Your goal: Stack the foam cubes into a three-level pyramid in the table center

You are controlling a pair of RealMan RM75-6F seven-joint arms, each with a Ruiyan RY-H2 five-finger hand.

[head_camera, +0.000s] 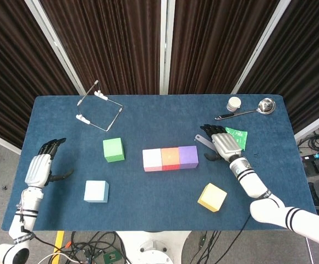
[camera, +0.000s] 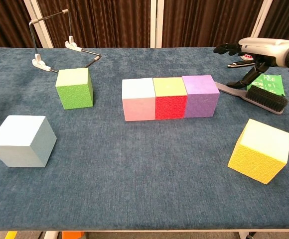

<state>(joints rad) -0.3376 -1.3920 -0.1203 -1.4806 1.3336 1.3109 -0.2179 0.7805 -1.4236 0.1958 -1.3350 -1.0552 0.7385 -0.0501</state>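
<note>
A row of three cubes stands mid-table: pink (head_camera: 152, 159), red (head_camera: 170, 158) and purple (head_camera: 188, 156), touching side by side. The green cube (head_camera: 113, 149) sits alone to their left, the light blue cube (head_camera: 96, 191) lies nearer the front left, and the yellow cube (head_camera: 212, 197) lies front right, turned askew. My left hand (head_camera: 40, 168) hovers open at the table's left edge, well clear of every cube. My right hand (head_camera: 221, 145) is open with its fingers spread, just right of the purple cube (camera: 201, 95) and above the brush handle; the chest view shows this right hand (camera: 249, 50) raised off the table.
A wire frame (head_camera: 98, 110) stands at the back left. A black brush (camera: 264, 97) and a green packet (head_camera: 237, 136) lie right of the row. A small jar (head_camera: 234, 103) and a spoon (head_camera: 253, 110) sit at the back right corner.
</note>
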